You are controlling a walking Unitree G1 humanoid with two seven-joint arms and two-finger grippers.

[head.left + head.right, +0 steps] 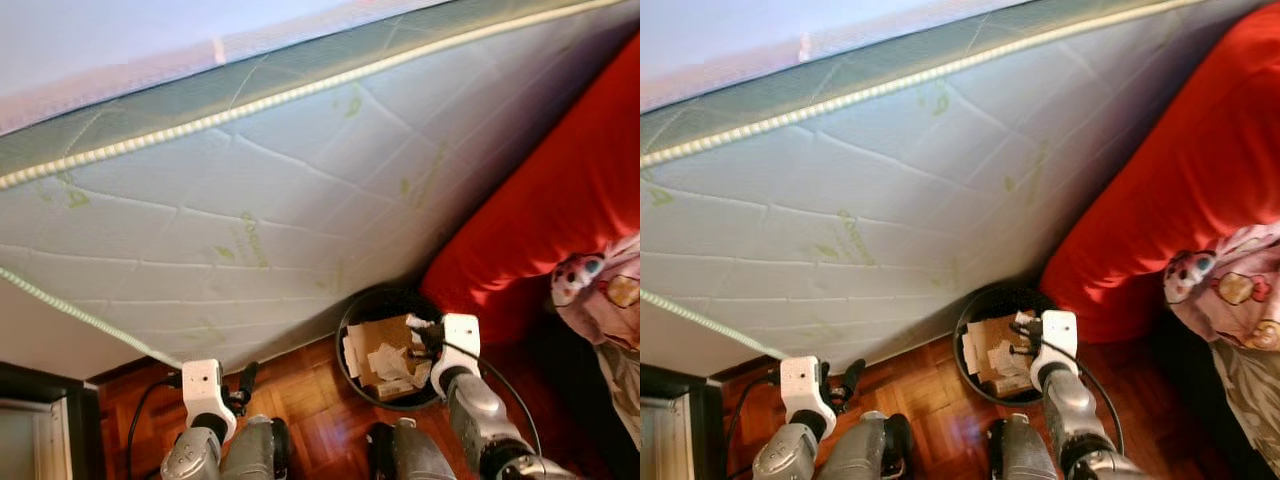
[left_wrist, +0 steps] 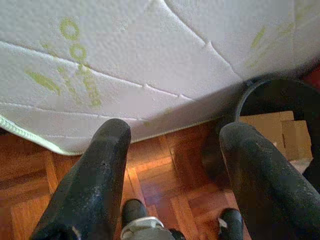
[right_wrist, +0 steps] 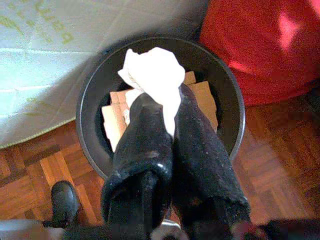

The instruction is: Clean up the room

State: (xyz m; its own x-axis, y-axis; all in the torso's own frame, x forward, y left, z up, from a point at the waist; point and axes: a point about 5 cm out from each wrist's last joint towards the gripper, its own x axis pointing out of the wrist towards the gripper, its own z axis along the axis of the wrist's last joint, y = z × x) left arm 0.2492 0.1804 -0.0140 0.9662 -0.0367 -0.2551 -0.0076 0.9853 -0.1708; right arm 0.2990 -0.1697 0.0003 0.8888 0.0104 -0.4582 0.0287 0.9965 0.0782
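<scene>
right wrist view: right gripper (image 3: pixel 167 107) is pinched closed on a crumpled white tissue (image 3: pixel 152 75), which sticks out past the fingertips. it hangs directly over the open mouth of a round black trash bin (image 3: pixel 235 120). bin holds flattened brown cardboard pieces (image 3: pixel 202 97) and some pale paper scraps.

head views: bin (image 1: pixel 348 325) sits on reddish wood parquet floor (image 1: pixel 310 400), tucked right against the lower edge of a big white quilted mattress (image 1: pixel 300 200) that leans tilted across most of the scene. mattress has faint green leaf print and a pale piped seam (image 1: pixel 250 105). red cushion or sofa side (image 1: pixel 560 200) is just beside the bin on the robot's right, touching or nearly touching it, cannot tell which. patterned pink fabric with cartoon figures (image 1: pixel 600 290) lies at far right, next to the red piece. right arm reaches forward with its white wrist block above the bin's near rim, a black cable trailing off it.

left gripper (image 2: pixel 172 145) is spread wide, nothing between the fingers (image 2: pixel 95 175), held low over the parquet near the mattress's bottom corner. in the left eye view it (image 1: pixel 243 382) sits well apart from the bin, on the robot's left. dark furniture edge (image 1: pixel 40 385) at lower left corner.
</scene>
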